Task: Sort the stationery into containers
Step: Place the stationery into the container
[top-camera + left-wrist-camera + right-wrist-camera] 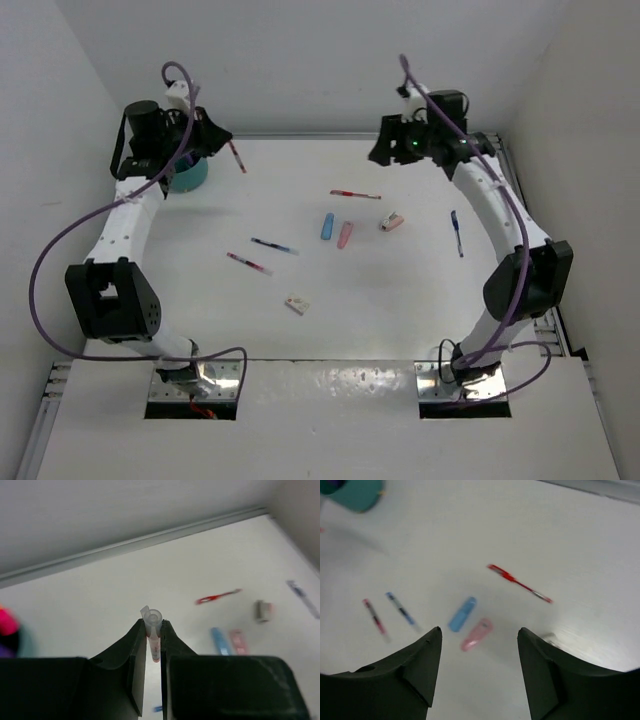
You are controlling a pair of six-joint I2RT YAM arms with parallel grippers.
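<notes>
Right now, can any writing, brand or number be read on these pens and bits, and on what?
None can be read. Any print on the red pen, the blue eraser, the pink eraser or the teal cup is too small or blurred.

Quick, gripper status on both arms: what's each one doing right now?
Left gripper: closed on a thin red pen with a translucent end.
Right gripper: open, empty.
</notes>
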